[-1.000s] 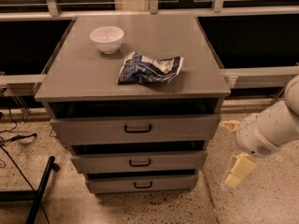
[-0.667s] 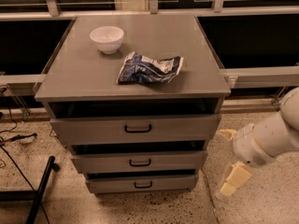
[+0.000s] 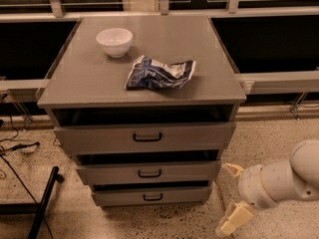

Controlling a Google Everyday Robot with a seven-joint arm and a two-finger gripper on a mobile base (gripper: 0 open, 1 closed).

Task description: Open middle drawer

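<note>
The grey cabinet (image 3: 99, 83) has three drawers stacked one above another. The middle drawer (image 3: 109, 174) has a flat grey front and a small black loop handle (image 3: 149, 173); its front sits in line with the others. My gripper (image 3: 233, 194) is at the lower right, beside the cabinet's right edge, level with the middle and bottom drawers. Its two cream fingers (image 3: 236, 218) are spread apart, and it holds nothing and touches no drawer.
A white bowl (image 3: 114, 41) and a crumpled blue-and-white chip bag (image 3: 159, 72) lie on the cabinet top. The top drawer (image 3: 99, 138) and bottom drawer (image 3: 114, 196) flank the middle one. A black stand leg (image 3: 42, 203) and cables (image 3: 15, 146) lie on the speckled floor at left.
My arm and gripper have moved down and to the left, closer to the cabinet's lower right corner. The drawers, bowl and bag have not moved.
</note>
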